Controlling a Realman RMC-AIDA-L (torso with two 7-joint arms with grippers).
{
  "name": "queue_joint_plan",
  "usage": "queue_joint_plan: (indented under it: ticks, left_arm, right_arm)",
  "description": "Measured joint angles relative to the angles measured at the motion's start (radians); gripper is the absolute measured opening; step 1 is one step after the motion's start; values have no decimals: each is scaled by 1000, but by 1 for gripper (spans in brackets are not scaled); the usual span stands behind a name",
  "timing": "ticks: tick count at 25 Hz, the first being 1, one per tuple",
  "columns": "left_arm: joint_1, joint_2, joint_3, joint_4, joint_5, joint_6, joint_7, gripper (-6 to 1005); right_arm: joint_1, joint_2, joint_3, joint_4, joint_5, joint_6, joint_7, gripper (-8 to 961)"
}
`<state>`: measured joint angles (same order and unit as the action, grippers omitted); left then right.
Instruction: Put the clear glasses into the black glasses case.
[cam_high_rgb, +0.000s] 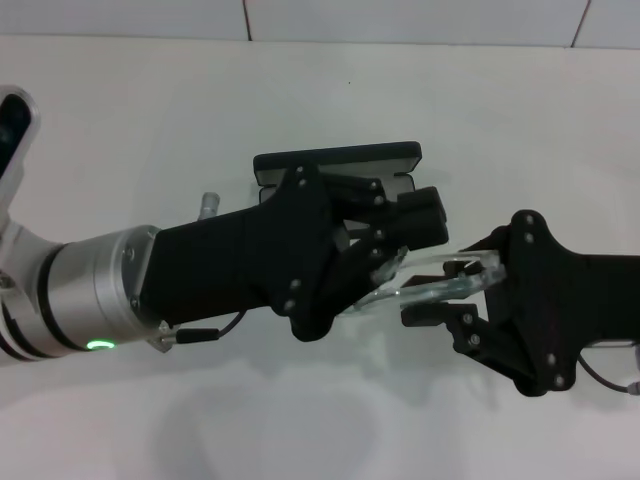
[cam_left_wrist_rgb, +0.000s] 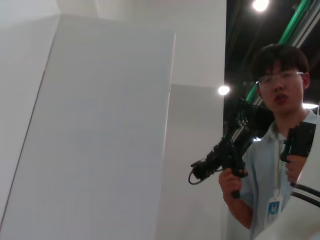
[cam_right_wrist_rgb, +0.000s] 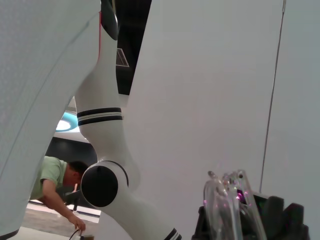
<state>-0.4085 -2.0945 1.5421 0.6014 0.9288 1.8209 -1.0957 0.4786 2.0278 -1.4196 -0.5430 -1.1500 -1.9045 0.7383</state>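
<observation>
clear glasses (cam_high_rgb: 430, 285) between both grippers

white bench (cam_high_rgb: 300, 420); white tiled wall (cam_high_rgb: 400, 20) behind it; white panels (cam_left_wrist_rgb: 100, 150); dark ceiling with round lights (cam_left_wrist_rgb: 260, 5).

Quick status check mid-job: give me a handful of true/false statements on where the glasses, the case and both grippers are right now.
1. The clear glasses are lifted between the two grippers. True.
2. The black glasses case lies shut on the table. False: it stands open, lid raised, behind the left gripper.
3. The glasses already rest inside the case. False: they are nearer the robot than the case, outside it.
4. The right gripper grips the glasses' right end. True.
5. The right arm is parked off the table. False: it reaches in from the right.
</observation>
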Motion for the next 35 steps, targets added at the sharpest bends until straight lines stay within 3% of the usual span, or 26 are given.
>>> queue_joint_plan:
  ticks: [7, 35]
  left_arm:
    - [12, 4, -11, -7, -63, -3, 5, 76]
    - [14, 3, 37, 0, -61, 14, 1, 75]
  right_arm:
    - [-1, 0, -22, -3, 0, -9, -4, 55]
    - [-9, 0, -21, 0, 28, 27, -1, 53]
